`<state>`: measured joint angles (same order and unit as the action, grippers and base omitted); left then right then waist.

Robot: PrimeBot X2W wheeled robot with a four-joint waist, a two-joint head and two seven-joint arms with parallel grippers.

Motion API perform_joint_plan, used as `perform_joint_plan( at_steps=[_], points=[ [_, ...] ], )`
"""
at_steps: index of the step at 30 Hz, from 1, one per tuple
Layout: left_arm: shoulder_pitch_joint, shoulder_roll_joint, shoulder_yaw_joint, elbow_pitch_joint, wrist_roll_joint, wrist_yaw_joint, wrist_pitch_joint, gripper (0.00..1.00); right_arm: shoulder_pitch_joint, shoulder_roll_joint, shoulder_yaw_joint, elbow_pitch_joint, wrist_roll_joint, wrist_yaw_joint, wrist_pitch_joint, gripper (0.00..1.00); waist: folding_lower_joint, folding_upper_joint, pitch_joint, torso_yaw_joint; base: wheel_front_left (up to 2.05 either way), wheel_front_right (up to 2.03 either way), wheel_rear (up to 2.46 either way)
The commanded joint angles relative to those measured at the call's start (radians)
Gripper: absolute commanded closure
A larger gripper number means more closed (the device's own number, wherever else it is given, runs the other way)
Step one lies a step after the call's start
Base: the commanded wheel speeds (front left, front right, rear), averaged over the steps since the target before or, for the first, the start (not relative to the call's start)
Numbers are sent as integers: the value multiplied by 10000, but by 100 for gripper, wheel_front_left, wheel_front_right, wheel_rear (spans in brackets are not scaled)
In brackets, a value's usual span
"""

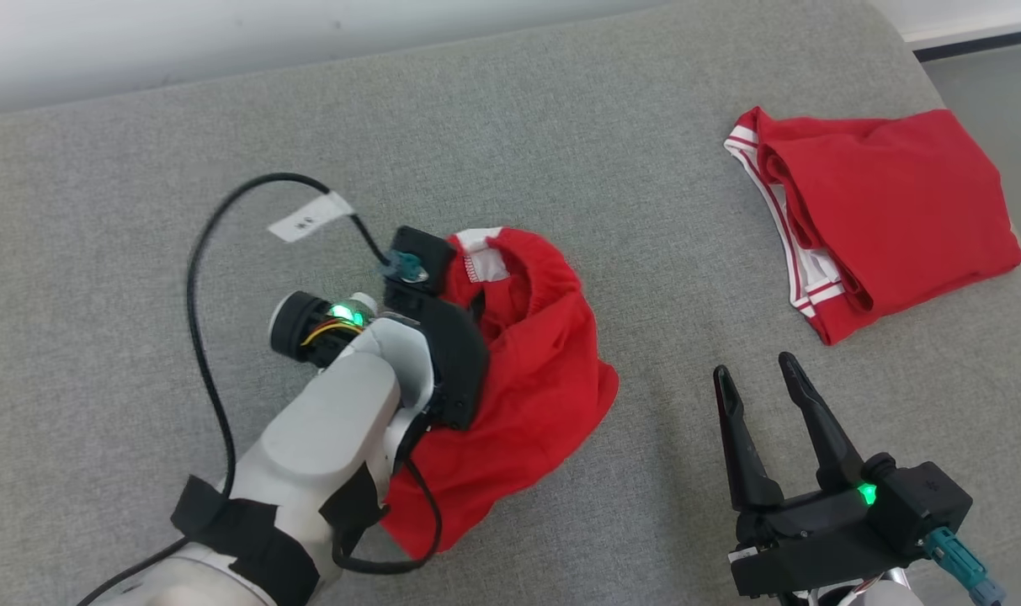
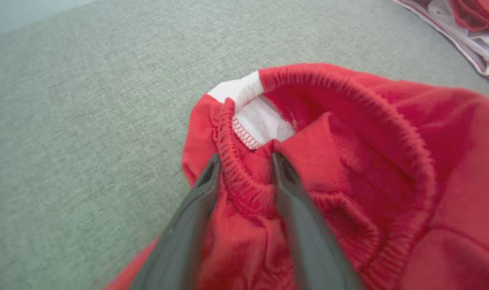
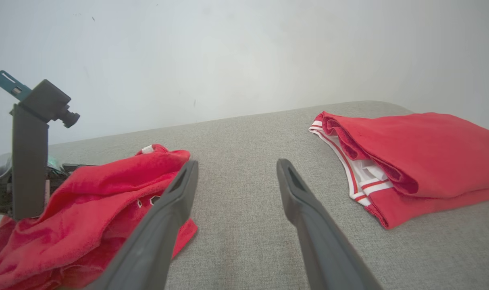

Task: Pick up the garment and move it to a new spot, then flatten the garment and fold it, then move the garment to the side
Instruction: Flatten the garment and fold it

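The garment (image 1: 535, 379) is a crumpled red piece with an elastic waistband and a white label, lying left of centre on the grey cushion. In the left wrist view my left gripper (image 2: 245, 159) straddles the waistband of the garment (image 2: 349, 161). One finger is outside the band and one inside, with the jaws still apart. In the head view the left wrist hides those fingers. My right gripper (image 1: 754, 366) hovers open at the lower right, nothing between its fingers, clear of the garment (image 3: 87, 201) that lies to its left (image 3: 234, 165).
A second red garment with white-striped trim (image 1: 889, 210) lies folded at the far right, near the cushion's edge (image 3: 421, 161). The grey cushion (image 1: 561, 126) stretches back to a pale wall. A black cable (image 1: 199, 278) loops from the left wrist.
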<state>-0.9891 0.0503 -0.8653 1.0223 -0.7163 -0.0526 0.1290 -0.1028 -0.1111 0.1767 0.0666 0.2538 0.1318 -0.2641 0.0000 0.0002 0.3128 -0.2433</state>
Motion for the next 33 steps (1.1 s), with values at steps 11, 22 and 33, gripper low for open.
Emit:
perform_joint_plan(
  at_steps=[11, 22, 33],
  points=[
    [-1083, -5, -1451, -1241, 655, -434, -3002, 100, 251, 15, 71, 190, 196, -27, -6, 0, 0, -2, -1057, -5, 0, 0, 0],
    [-2334, 12, -850, -4997, 1932, -338, -3928, 100, 623, -167, -85, 208, 283, -27, -6, 0, 0, -2, -1740, 98, 0, 0, 0],
    [1553, 1551, -1012, -6217, 2783, -763, -3929, 100, 840, -179, -381, -27, 191, -27, -6, 0, 0, -2, -1749, 633, 0, 0, 0]
  ],
)
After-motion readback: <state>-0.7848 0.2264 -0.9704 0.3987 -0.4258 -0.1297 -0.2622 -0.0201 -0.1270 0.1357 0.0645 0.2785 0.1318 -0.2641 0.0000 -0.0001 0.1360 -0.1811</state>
